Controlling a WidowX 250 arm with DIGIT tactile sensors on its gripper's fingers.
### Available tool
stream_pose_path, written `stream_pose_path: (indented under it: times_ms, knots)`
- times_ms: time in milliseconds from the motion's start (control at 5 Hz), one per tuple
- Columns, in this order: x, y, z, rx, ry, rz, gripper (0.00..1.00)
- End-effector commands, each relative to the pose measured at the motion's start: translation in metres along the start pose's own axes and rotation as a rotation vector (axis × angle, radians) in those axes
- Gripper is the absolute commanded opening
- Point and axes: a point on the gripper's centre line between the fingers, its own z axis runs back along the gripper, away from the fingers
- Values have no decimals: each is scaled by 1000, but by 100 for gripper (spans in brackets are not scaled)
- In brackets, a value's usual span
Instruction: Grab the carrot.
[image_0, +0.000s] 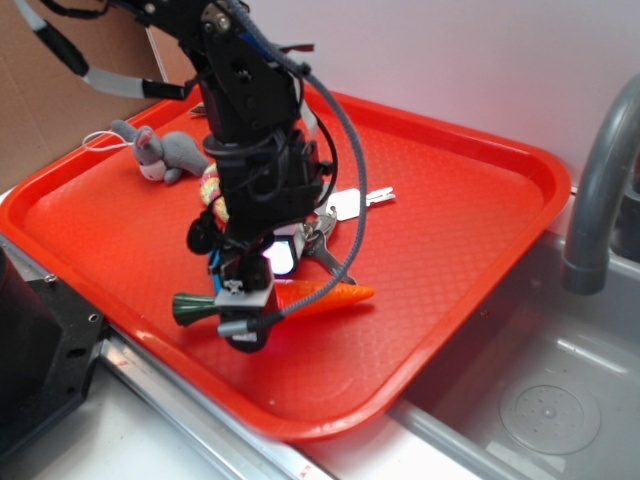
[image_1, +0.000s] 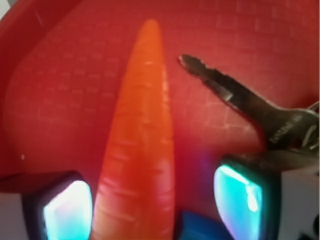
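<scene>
Orange plastic, glossy and ridged: the carrot (image_0: 322, 296) lies flat on the red tray (image_0: 450, 210), toward the tray's front edge, its point aimed to the right and its dark green stub (image_0: 190, 307) poking out to the left of the arm. The black end effector (image_0: 243, 306) is right down on it, straddling the thick end. From the wrist view the carrot (image_1: 139, 150) runs straight up the middle between the two fingers (image_1: 65, 210), whose pads glow cyan on either side. The jaws stand apart, with a sliver of tray showing between each pad and the carrot, so nothing is clamped yet. A metal key (image_1: 235, 97) lies just right of the carrot's tip, angled up and to the left; in the exterior view the keys (image_0: 322, 240) with a white tag (image_0: 355, 202) sit just behind the arm. A small grey stuffed rabbit (image_0: 155, 150) rests near the tray's far left corner. To the right, a grey faucet (image_0: 600, 190) arches over a steel sink (image_0: 530, 390).
</scene>
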Motion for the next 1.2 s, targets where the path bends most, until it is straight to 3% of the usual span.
stream_pose_path:
  times_ms: [0,200,400,600,800,1000]
  knots:
    - [24,-32,-1,11,200,25,0]
    - [30,-37,0,12,265,28,0]
    - [33,-39,44,63,240,153,0]
    - [20,-32,96,185,73,344,0]
    - [-16,-33,149,257,2,577,0]
    - [-52,-33,205,223,83,831,0]
